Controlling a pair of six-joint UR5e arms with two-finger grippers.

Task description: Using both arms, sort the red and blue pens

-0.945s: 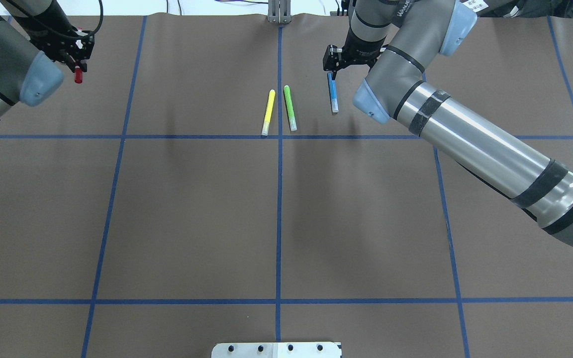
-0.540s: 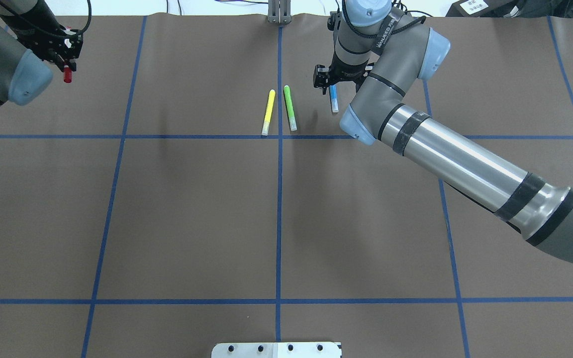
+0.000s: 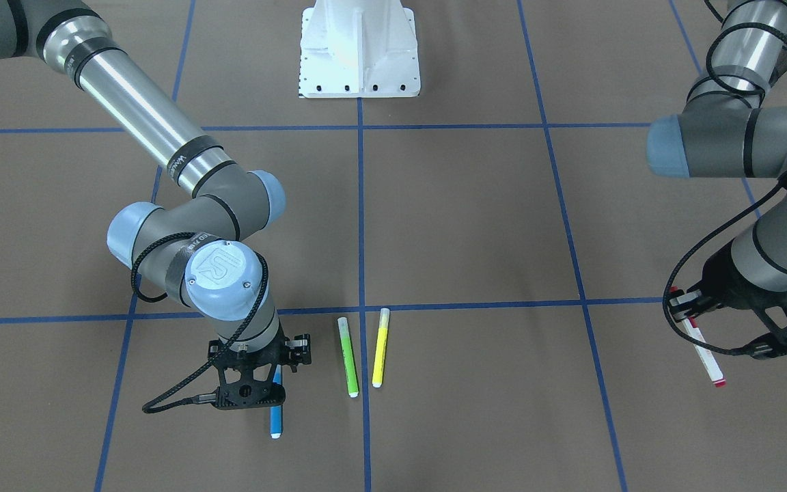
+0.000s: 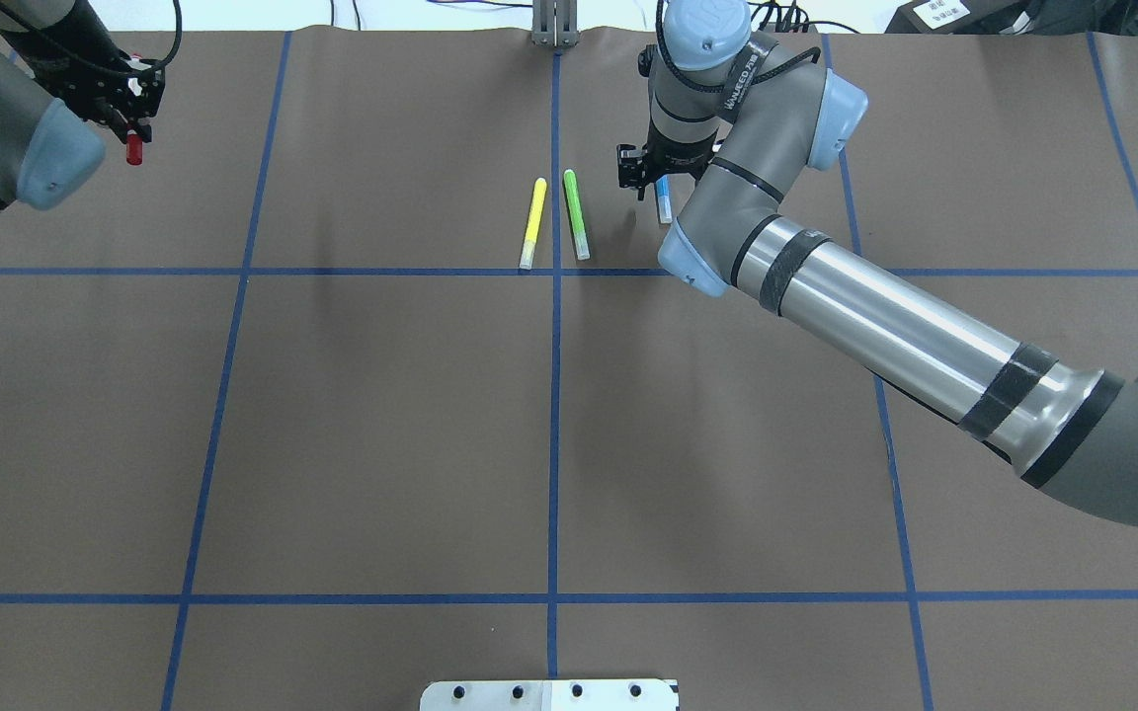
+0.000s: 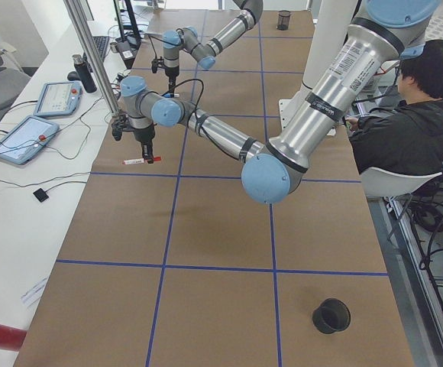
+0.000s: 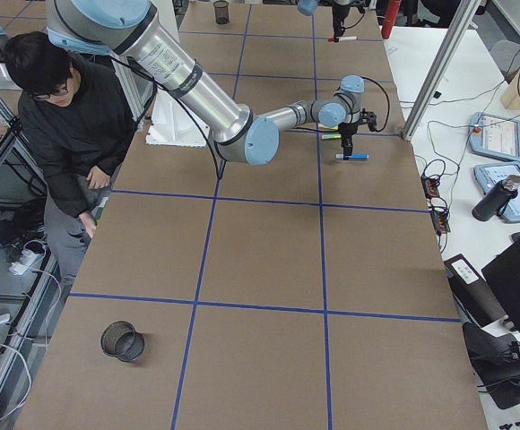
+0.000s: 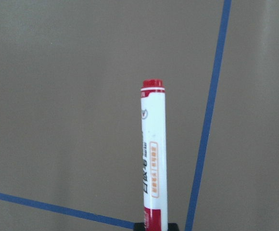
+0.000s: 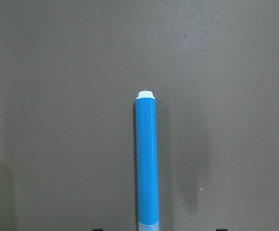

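The left gripper (image 3: 682, 305) is closed on the red pen (image 3: 699, 345), far on the robot's left side of the table (image 4: 381, 444). The left wrist view shows the white barrel pointing away from the camera. Its red cap end enters a black part at the bottom edge, where the picture cuts off the fingers. In the front-facing view the pen slopes downward from the gripper. Its free red end stays well above the brown surface.

The right gripper (image 3: 272, 377) is low over the blue pen (image 3: 274, 418), which lies flat on the table, near the green pen (image 3: 348, 359) and the yellow pen (image 3: 380, 348). These two lie side by side close to the centre line, not touching each other. The gripper body and the wrist cover the upper part of the blue pen in both exterior views; only its lower barrel and white end are visible. In the right wrist view, two small dark fingertips (image 8: 99, 229) appear at the bottom edge, one on each side of the barrel and clear of it, so the fingers are spread. The pale cap is almost cut off there, and the green pen shows only as a strip at the left edge.
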